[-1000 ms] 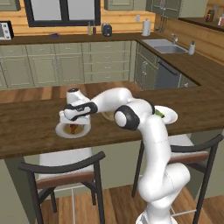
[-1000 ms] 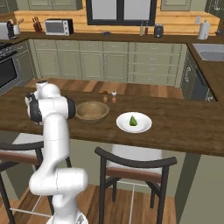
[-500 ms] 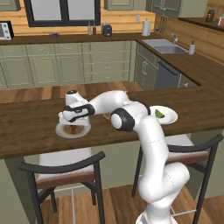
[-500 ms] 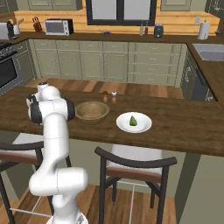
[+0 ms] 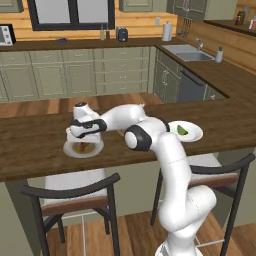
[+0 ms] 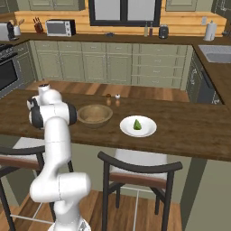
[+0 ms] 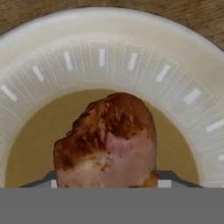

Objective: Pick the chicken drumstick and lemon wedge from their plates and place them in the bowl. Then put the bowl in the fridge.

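Chicken drumstick (image 7: 109,140): glossy reddish-brown lump, charred darker patches up top, paler pink flesh lower down, lying on the brownish centre of a white plate (image 7: 131,48) with a ribbed rim. That plate (image 5: 95,148) sits on the wooden counter (image 5: 30,145). The gripper (image 5: 80,142) is low over the drumstick; its fingers are hidden, so cannot tell how far open or whether gripping. Beside this plate: tan bowl (image 6: 94,115), then second plate (image 6: 149,131) with the green lemon wedge (image 6: 137,124).
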Robot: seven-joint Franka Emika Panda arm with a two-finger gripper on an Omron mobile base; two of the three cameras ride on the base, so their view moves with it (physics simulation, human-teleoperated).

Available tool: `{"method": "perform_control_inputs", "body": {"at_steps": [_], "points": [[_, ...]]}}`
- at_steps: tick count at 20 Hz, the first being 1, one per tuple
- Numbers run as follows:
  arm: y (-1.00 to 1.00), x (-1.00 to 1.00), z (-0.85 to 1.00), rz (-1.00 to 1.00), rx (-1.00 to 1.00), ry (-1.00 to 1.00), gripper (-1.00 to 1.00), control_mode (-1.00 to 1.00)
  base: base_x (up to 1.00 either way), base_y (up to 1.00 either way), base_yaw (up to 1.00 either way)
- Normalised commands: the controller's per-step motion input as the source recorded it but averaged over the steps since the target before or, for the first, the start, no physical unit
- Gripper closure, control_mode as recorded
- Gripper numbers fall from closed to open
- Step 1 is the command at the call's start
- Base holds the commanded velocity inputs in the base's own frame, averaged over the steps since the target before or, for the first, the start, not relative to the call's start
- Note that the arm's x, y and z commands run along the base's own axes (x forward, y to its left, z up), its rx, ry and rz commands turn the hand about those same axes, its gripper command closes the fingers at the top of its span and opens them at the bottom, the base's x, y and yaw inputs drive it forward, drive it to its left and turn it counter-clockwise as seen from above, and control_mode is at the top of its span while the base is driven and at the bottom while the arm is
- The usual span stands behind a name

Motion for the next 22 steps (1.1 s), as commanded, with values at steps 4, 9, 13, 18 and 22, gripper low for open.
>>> {"method": "perform_control_inputs", "body": {"at_steps": [4,9,13,18,22], "points": [[-0.19,-0.18,0.14,0.0,0.0,0.0,1.0,-1.0,0.0,0.0,0.0],[-0.51,-0.68,0.69,0.0,0.0,-0.05,1.0,-1.0,0.0,0.0,0.0],[-0.86,-0.94,0.86,0.0,0.0,-0.14,1.0,-1.0,0.0,0.0,0.0],[-1.0,-0.72,0.48,0.0,0.0,-0.09,1.0,-1.0,0.0,0.0,0.0],[-1.0,-0.5,0.24,0.0,0.01,-0.1,1.0,-1.0,0.0,0.0,0.0]]}}
